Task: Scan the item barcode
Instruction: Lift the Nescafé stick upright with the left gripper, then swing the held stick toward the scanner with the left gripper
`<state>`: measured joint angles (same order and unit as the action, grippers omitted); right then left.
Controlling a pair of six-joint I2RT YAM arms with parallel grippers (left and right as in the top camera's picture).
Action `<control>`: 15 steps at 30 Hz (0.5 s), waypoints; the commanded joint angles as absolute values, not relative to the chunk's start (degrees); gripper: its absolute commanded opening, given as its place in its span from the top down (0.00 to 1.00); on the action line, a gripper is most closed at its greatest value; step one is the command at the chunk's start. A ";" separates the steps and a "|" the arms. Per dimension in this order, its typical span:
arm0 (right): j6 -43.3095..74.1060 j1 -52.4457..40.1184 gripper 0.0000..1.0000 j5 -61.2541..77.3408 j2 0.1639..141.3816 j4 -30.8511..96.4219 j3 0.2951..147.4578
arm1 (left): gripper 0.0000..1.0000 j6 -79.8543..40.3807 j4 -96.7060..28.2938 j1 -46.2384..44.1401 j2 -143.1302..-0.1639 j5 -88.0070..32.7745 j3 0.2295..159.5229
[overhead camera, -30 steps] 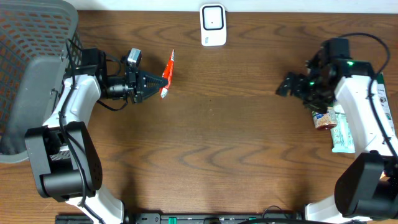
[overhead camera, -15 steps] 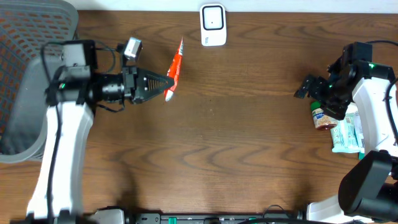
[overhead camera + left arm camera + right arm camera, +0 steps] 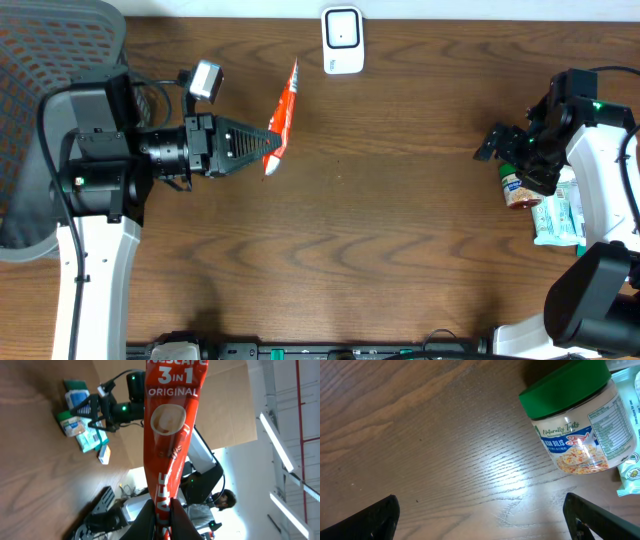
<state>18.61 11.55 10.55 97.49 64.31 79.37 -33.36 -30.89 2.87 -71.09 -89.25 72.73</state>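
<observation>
A red Nescafe 3-in-1 sachet (image 3: 283, 112) is held off the table, left of centre, by its lower end. My left gripper (image 3: 268, 143) is shut on it; in the left wrist view the sachet (image 3: 172, 425) rises from between the closed fingers of that gripper (image 3: 162, 521). The white barcode scanner (image 3: 342, 40) stands at the table's far edge, just right of the sachet's top. My right gripper (image 3: 497, 145) hovers open at the right with nothing between its fingers; in the right wrist view its fingertips (image 3: 375, 520) are spread wide over bare wood.
A green-lidded jar (image 3: 518, 186) lies on its side by the right gripper, also seen in the right wrist view as the jar (image 3: 580, 425). A green-and-white packet (image 3: 557, 212) lies beside it. A grey mesh basket (image 3: 40, 70) fills the far left.
The left arm has carried the sachet well up and to the right, nearer the scanner. The right arm drew back to the right, then stayed still.
</observation>
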 commanded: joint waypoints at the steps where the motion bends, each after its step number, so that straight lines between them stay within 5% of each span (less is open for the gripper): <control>1: 17.69 11.60 0.01 9.19 97.30 64.51 79.37 | 0.93 -40.77 -26.28 2.70 -68.69 -90.13 73.52; 8: 16.62 11.57 0.04 13.32 97.30 65.17 79.35 | 0.93 -45.91 -16.99 2.70 -68.29 -90.13 73.43; 13: -1.21 11.60 0.48 41.10 97.30 65.21 79.35 | 0.93 -42.39 -16.99 2.04 -69.91 -90.13 73.30; 15: -9.15 11.60 0.52 51.81 97.30 65.25 79.35 | 0.93 -41.43 -16.88 1.39 -70.87 -90.08 73.30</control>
<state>5.61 11.66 29.54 97.49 65.17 79.37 -43.29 -17.30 2.31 -69.60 -89.47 72.73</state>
